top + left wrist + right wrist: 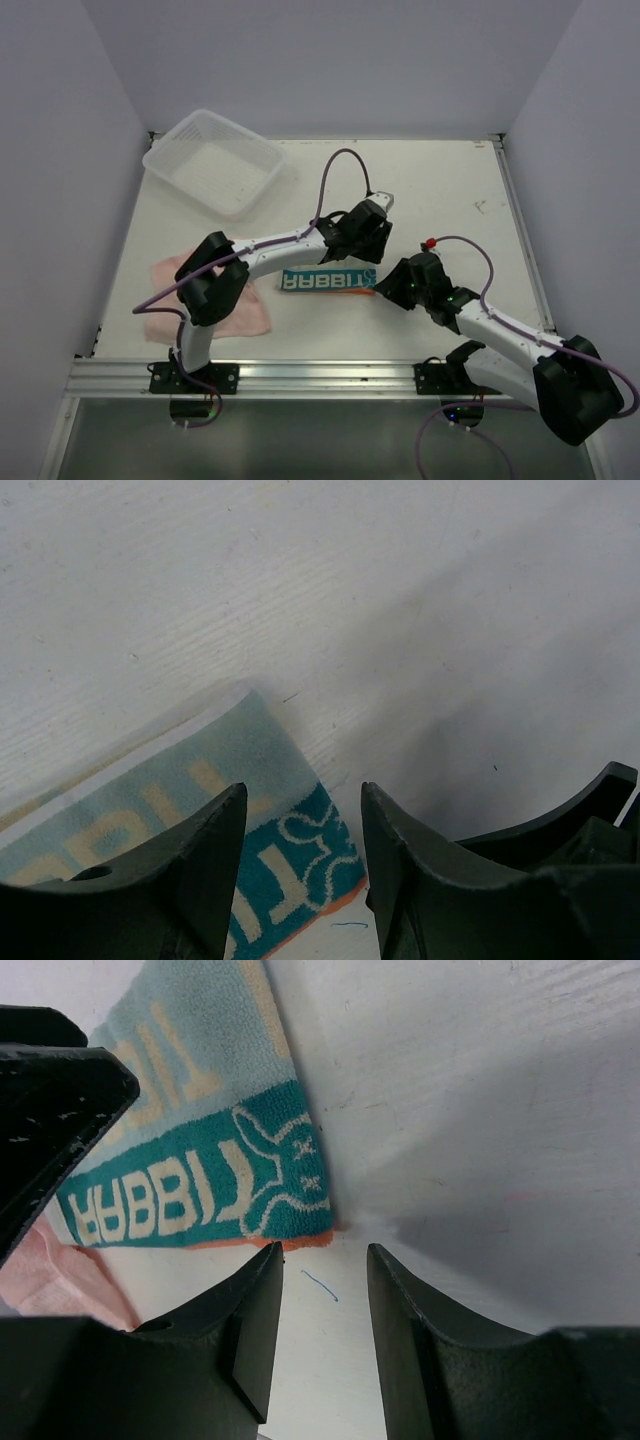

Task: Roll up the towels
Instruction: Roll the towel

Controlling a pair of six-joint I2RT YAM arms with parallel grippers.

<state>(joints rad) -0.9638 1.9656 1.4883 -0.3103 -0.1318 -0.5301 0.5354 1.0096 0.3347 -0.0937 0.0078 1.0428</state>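
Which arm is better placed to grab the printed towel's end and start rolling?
Left, probably. The left tool straddles the printed towel at its corner, jaws apart; the right tool sits just short of its edge, over the table.

I count two towels on one table (pixel 450 200). One teal printed towel (pixel 325 280) lies near the middle of the near edge. One pink towel (pixel 252 312) lies by the near left corner. It seems a single cloth, though an arm covers part of it. One white mesh basket (pixel 215 170) sits toward the far left corner. Two robot arms are in view: one left arm (pixel 270 245) and one right arm (pixel 500 330).
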